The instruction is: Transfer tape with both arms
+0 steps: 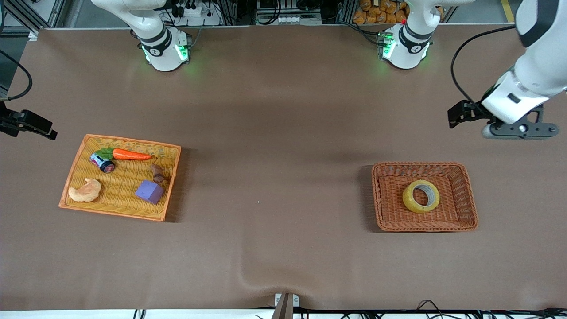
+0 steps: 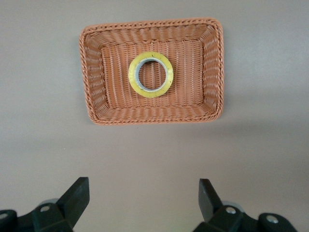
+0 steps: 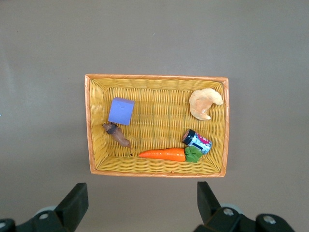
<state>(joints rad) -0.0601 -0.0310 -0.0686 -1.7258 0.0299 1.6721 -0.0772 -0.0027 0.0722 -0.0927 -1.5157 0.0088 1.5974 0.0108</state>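
Both grippers are hanging released as I'm watching: left gripper (image 2: 143, 203) above bare table at the brown basket's (image 1: 468, 197) one o'clock, right gripper (image 3: 141, 205) near the yellow tray (image 3: 157, 79). Tape (image 1: 421, 196) is lying flat in the brown basket's middle.

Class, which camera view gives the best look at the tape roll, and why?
The left wrist view: the tape lies centred, seen from straight above in the brown basket. The front view shows it smaller and at a slant. The right wrist view shows none of it.
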